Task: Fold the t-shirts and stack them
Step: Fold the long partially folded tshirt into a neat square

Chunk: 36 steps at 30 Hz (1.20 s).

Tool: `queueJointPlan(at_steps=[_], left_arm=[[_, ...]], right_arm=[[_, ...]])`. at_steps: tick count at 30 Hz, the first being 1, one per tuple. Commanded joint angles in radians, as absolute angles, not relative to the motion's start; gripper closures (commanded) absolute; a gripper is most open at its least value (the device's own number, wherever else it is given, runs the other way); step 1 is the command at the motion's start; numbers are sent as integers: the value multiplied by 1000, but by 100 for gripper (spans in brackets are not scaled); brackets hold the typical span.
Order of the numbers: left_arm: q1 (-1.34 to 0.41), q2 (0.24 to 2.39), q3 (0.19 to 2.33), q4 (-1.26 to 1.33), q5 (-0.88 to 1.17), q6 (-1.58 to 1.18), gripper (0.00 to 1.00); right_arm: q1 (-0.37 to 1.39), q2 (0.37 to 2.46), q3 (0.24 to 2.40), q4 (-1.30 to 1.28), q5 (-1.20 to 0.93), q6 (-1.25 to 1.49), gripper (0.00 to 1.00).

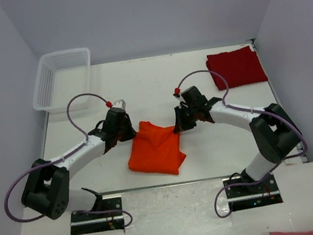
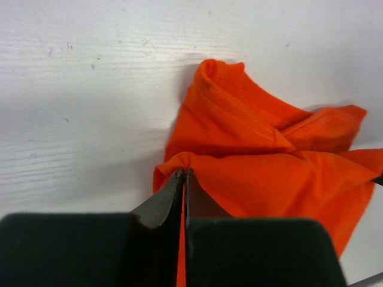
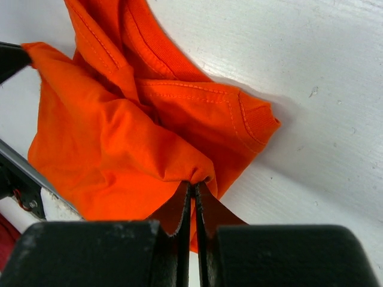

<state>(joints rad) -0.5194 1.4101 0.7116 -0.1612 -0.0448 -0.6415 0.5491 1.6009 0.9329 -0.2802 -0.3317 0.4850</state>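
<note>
Left end effector [image 2: 184, 173] — orange t-shirt [image 2: 269, 170], table [image 2: 90, 89]

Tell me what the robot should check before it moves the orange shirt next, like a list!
1. Left gripper shut on the orange t-shirt: ok.
2. Right gripper shut on the same shirt: ok.
3. The two grips sit at opposite ends of the shirt's far edge: ok.
4. Shirt lying smooth: not ok, it is bunched and creased.
5. How many cloth layers each pinch holds: cannot tell.
6. Folded dark red t-shirt lies apart from both arms, at the far right corner of the table: ok.
</note>
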Motion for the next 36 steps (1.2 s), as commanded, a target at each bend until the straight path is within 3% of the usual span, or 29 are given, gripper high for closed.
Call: queueJointPlan(at_steps=[1, 7, 17, 27, 36], left_arm=[[-511, 1283, 749, -204, -49, -618, 100], [-512, 1122, 755, -265, -5, -618, 100], [-511, 1183, 859, -255, 35, -578, 100], [-512, 1371, 960, -167, 64, -540, 100], [-511, 1714, 1048, 138, 184, -411, 100]], right_arm=[[561, 1542, 974, -313, -313, 459, 100], [580, 1465, 976, -368, -281, 465, 100], [584, 1405, 976, -422, -161, 511, 100], [586, 1453, 1034, -472, -37, 531, 100], [583, 1544, 1015, -451, 21, 578, 100]])
